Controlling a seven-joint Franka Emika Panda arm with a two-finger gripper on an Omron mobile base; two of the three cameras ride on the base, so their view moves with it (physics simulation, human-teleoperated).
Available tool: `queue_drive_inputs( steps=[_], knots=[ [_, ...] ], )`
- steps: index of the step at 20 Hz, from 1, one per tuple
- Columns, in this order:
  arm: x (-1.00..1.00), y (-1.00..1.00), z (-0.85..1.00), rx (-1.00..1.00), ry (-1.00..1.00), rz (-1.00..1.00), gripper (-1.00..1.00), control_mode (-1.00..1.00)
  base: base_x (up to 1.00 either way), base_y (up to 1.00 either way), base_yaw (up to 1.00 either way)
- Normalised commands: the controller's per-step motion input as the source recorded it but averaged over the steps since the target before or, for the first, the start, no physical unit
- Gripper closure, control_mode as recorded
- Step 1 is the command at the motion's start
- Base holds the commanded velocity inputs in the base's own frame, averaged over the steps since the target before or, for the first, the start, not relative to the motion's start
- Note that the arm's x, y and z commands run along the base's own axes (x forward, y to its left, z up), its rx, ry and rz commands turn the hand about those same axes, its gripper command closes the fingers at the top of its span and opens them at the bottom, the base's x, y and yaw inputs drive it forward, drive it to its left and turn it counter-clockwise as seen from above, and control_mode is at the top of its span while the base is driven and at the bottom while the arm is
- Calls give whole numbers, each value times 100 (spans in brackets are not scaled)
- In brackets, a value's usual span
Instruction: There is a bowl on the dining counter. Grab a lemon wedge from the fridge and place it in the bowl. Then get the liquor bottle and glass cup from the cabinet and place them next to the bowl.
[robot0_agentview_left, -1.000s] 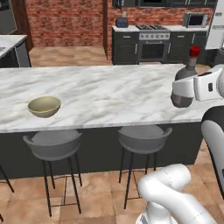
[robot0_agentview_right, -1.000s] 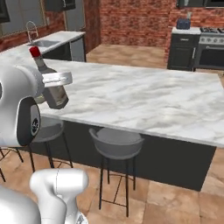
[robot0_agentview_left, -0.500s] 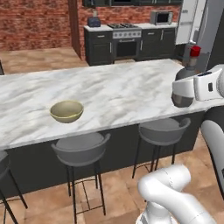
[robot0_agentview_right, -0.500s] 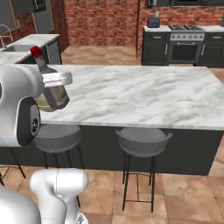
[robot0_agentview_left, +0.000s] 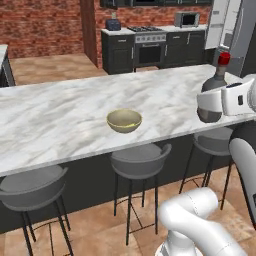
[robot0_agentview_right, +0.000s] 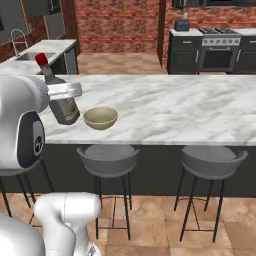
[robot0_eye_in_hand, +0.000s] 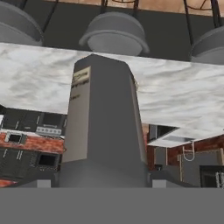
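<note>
Spanning mid-frame in both base views: dining counter (robot0_agentview_left: 60, 120), long marble slab. Sitting on it at centre of left base view, apart from everything else: bowl (robot0_agentview_left: 124, 120); contents not readable. Hanging at right edge of that view, upright w/ red cap on top: liquor bottle (robot0_agentview_left: 216, 84), being clasped round the body by gripper (robot0_agentview_right: 64, 92). Lying left of the bottle in left base view, just right of it in right base view: bowl. Looming big & grey in hand view: bottle body, label at its side.

arm (robot0_agentview_right: 60, 220): glossy white rounded shells | joint cap: dark grey disc
</note>
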Motion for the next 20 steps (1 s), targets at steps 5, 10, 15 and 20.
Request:
queue_drive_inputs(
  steps=[5,10,15,20],
  knots=[
    [0,0,0,0,0,0,100,100,43,60,2],
    [0,0,0,0,0,0,100,100,44,11,0],
    [0,0,0,0,0,0,100,100,55,0,-1],
    [0,0,0,0,0,0,100,100,59,-9,-2]
  ],
)
